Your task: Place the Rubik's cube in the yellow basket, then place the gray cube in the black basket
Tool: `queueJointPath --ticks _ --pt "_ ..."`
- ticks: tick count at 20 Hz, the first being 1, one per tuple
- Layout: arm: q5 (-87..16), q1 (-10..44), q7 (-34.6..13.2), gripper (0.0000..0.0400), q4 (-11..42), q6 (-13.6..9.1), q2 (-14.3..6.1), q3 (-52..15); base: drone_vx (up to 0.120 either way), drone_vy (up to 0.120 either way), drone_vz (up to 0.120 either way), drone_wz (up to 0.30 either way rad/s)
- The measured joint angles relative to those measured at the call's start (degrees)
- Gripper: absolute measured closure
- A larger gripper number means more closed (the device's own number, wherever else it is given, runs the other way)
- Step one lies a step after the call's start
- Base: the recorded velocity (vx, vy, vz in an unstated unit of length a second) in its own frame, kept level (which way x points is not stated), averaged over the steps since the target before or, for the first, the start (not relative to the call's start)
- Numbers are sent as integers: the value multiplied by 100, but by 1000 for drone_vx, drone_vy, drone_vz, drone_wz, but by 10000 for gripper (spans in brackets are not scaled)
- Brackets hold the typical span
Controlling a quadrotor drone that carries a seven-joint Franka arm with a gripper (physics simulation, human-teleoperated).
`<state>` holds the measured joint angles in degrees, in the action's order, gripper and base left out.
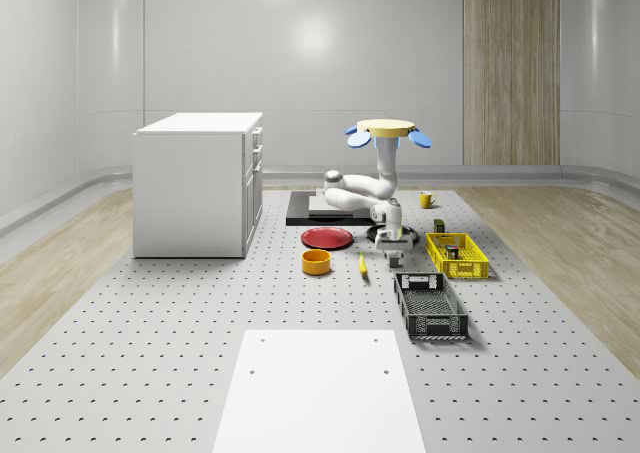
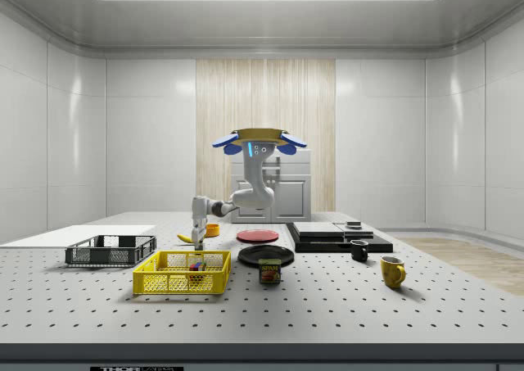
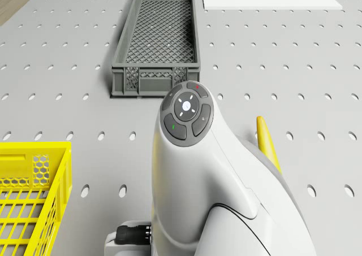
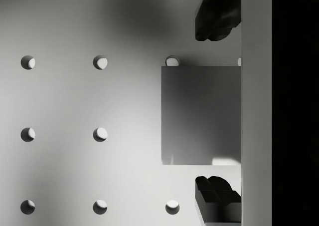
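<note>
Two fingertips point(image 4: 217, 17) of the open hand point(image 4: 217, 109) straddle the gray cube point(image 4: 201, 115), right of centre in the wrist view, on the worktop point(image 4: 75, 101). Lower squarely, then close. The drone point(image 1: 386, 128) hovers mid-frame above.

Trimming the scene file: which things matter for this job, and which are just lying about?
Job: gray cube, black basket, yellow basket, Rubik's cube, claw.
Lying about: red plate, orange bowl, banana, can, yellow mug.
</note>
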<state>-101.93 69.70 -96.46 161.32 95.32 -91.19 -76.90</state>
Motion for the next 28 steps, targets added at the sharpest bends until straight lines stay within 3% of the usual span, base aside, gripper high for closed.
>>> queueJointPath --ticks 11,14,17,28 --pt "-211 -27 61 0 -53 61 21 220 0 0 0 0" --pt "-257 -23 64 79 -64 70 30 266 0 0 0 0" --pt "-282 -23 67 116 -70 69 40 290 0 0 0 0" --pt "-314 -30 74 148 -74 47 73 313 0 0 0 0"
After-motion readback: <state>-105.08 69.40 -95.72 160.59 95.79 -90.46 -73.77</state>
